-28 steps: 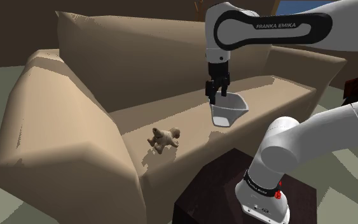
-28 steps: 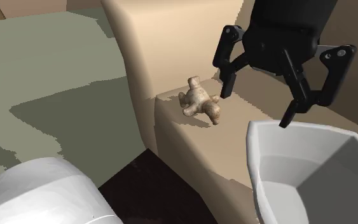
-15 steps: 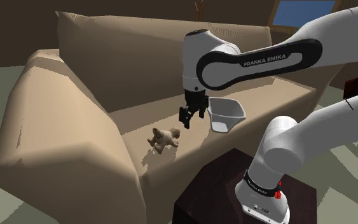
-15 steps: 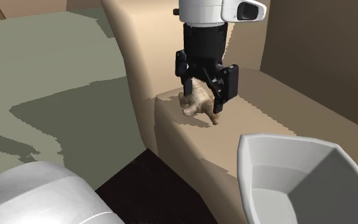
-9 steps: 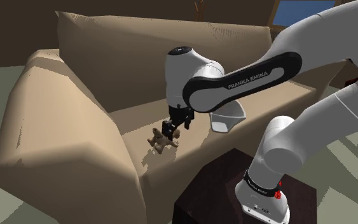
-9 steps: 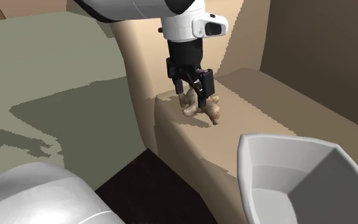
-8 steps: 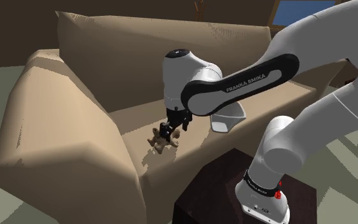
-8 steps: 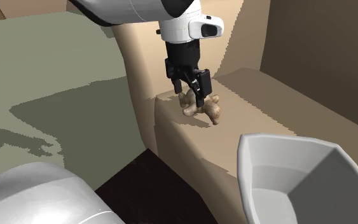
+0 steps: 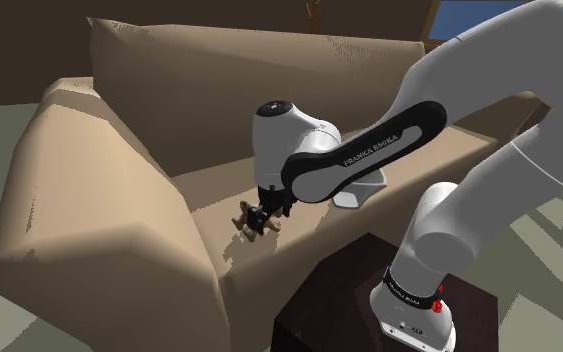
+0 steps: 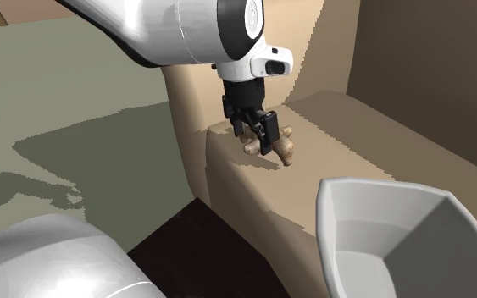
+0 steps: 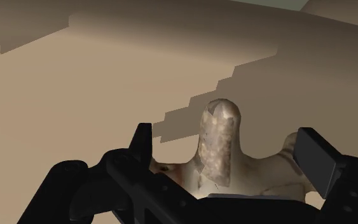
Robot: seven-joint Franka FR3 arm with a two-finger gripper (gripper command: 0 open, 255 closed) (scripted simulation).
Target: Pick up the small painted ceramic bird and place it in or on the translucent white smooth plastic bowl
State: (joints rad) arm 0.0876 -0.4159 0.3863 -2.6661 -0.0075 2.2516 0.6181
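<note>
I read the bird on the sofa seat near its front edge, between the spread fingers of my gripper. The bowl sits on the seat, toward the shoulder view's right.

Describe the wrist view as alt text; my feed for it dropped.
The open black pincer straddles a tan bird lying on a beige sofa seat. A rounded part of the bird sticks out ahead, midway across the pincer. Whether the pincer touches the bird cannot be told.
</note>
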